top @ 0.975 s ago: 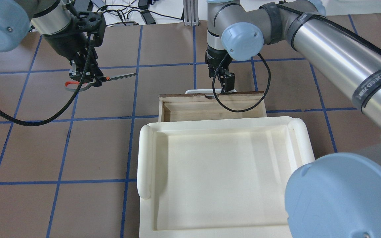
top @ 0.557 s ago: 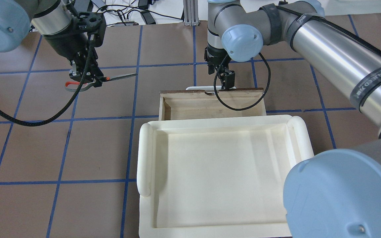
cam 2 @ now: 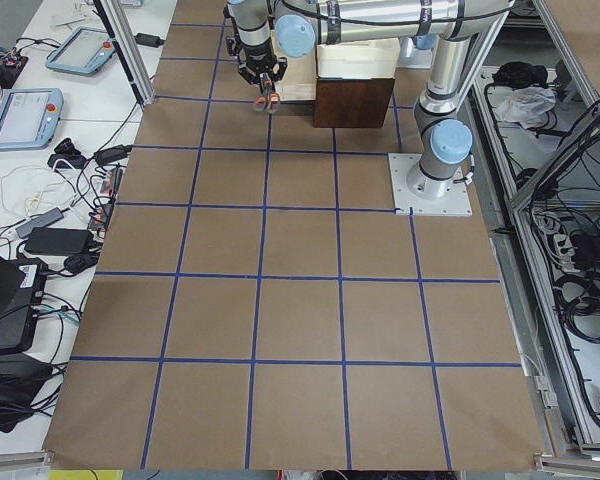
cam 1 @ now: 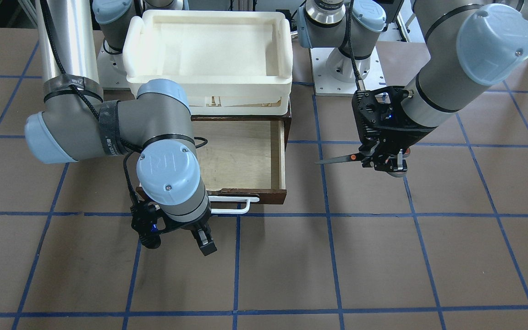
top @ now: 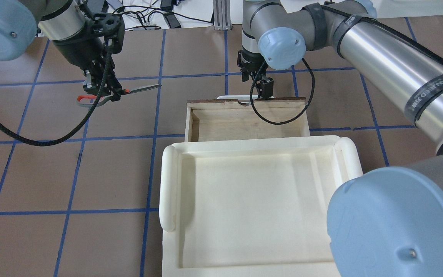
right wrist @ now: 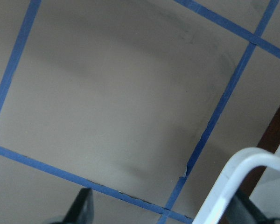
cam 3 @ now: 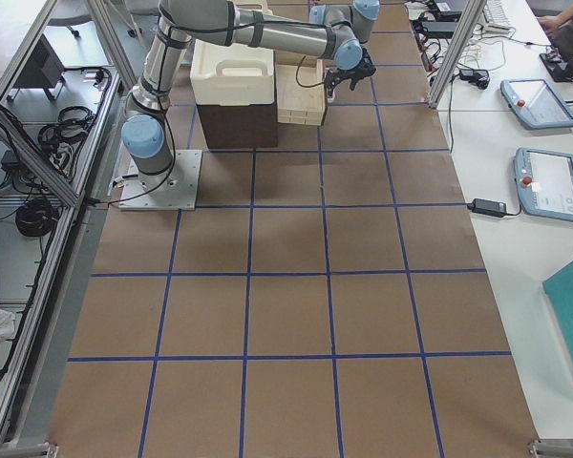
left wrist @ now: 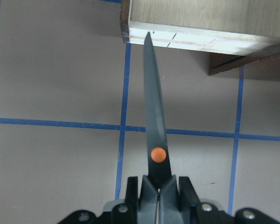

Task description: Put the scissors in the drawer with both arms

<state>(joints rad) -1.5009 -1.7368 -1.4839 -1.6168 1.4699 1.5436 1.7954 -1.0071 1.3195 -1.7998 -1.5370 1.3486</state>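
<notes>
Moved: the drawer (top: pixel 244 103) front sits a little farther out from under the tray (top: pixel 167 181) than a second ago. The right gripper (top: pixel 264 87) has backed off with it, and the scissors (left wrist: pixel 154 107) have barely shifted.
Left gripper (left wrist: pixel 158 193): pressed together on the scissors just behind the orange pivot. The blades are closed and aimed at the drawer's near corner but still well apart from the opening. I'd say it is waiting for the drawer to be fully out.
Right gripper: the fingers (right wrist: pixel 82 207) are spread, with the white handle (cam 1: pixel 234 205) showing between them close to one finger. I can't tell whether it touches.
Drawer: it is pulled out, and its pale floor is bare, with room for the scissors.
Tray: the cream tray overhangs the drawer's rear, so the drop likely belongs in the exposed front part.
</notes>
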